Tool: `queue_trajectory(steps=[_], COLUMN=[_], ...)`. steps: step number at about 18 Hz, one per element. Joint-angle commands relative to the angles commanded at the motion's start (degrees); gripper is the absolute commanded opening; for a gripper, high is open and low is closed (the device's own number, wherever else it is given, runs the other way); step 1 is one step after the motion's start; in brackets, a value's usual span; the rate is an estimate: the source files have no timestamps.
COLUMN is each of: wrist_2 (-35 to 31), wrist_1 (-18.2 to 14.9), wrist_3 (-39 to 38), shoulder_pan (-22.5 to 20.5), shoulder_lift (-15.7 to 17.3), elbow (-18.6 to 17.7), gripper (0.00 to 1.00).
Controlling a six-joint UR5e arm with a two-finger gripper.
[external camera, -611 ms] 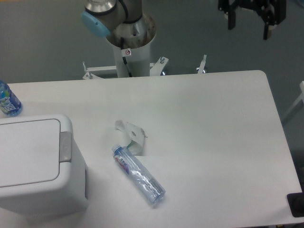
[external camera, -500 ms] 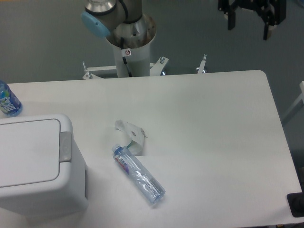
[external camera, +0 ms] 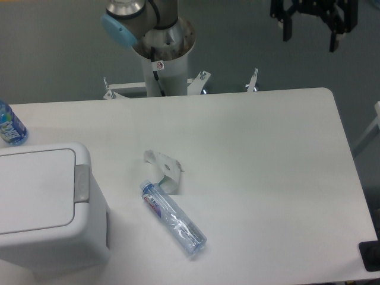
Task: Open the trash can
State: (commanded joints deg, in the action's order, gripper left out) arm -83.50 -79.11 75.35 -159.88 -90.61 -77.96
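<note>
Hanging high past the far right corner of the table [external camera: 279, 136], the gripper [external camera: 310, 34] has its jaws spread wide and nothing between them.

Sitting at the table's near left corner, the trash can [external camera: 41, 205] has its flat white lid down, with the light grey push tab [external camera: 82, 184] on the rim that faces the table's middle. A clear plastic bottle [external camera: 173, 218] lies on its side near the middle of the near edge, cap end towards a crumpled scrap of white wrapper [external camera: 164, 168] that touches or nearly touches it. A second bottle with a blue label [external camera: 10, 124] stands upright at the left edge, just behind the can. The arm's base column [external camera: 160, 56] rises beyond the far edge.
</note>
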Motion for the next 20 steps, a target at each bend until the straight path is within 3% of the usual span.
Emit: queue_trajectory(steps=[3,7,11,16,20], wrist_2=[0.0,-0.09,-0.09,-0.09,-0.09], wrist_1=[0.53,6.24,8.0,14.94,15.3], wrist_3=[-8.96,-18.29,-25.67,-41.75,-49.23], shoulder_pan=[2.37,7.38,11.34,17.05,20.31], shoulder_lift=[-0.62,-2.46,-3.69,-6.15,-7.03], elbow=[0.26,0.09,0.18,0.18,0.18], gripper=[1.0,1.0,1.0,1.0,1.0])
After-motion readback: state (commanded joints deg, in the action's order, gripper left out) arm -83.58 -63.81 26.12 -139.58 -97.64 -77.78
